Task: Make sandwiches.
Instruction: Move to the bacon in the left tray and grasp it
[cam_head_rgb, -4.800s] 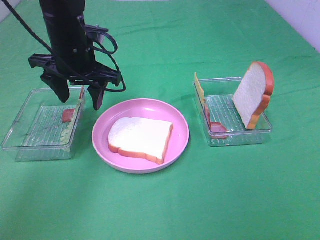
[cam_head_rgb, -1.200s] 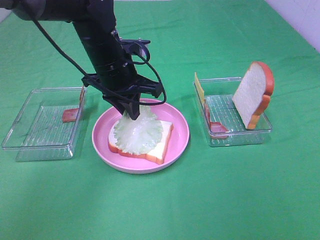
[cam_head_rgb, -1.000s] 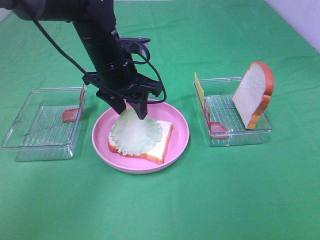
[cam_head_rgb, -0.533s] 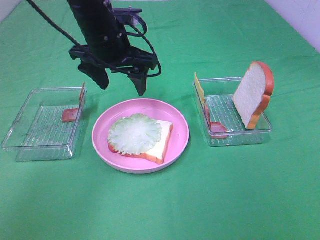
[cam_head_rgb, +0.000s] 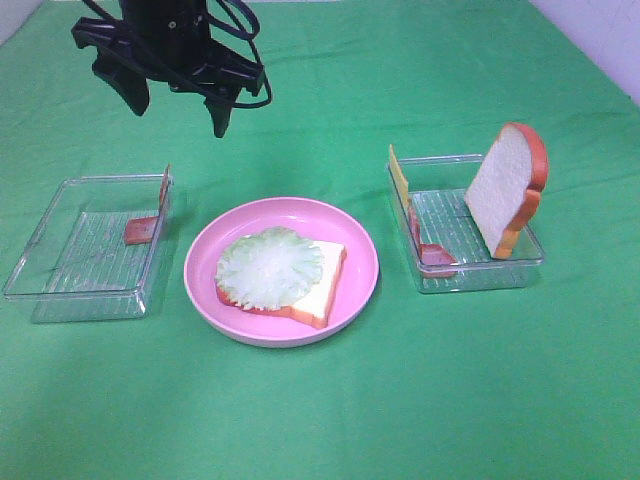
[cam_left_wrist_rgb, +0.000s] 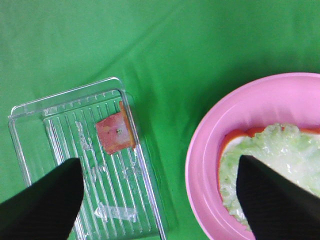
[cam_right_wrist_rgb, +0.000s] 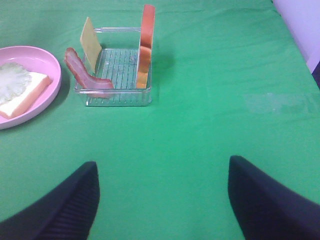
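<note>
Sandwich (cam_head_rgb: 281, 276) is just a white toy bread slice with orange-brown crust (cam_head_rgb: 326, 272) and a pale green ruffled lettuce leaf (cam_head_rgb: 264, 266) on top, sitting on the round pink plate (cam_head_rgb: 362, 255) mid-frame on the green table (cam_head_rgb: 420, 400). Left gripper (cam_head_rgb: 178, 112) hangs upper left, jaws wide apart, empty. Right gripper (cam_right_wrist_rgb: 162, 200) is spread apart too, nothing in it.

Lettuce (cam_head_rgb: 268, 266) lies on bread slice (cam_head_rgb: 326, 268) (left tool (cam_head_rgb: 178, 115) spread, well apart)

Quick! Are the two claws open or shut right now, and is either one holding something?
Left claw: open, holding nothing.
Right claw: open, holding nothing.
</note>
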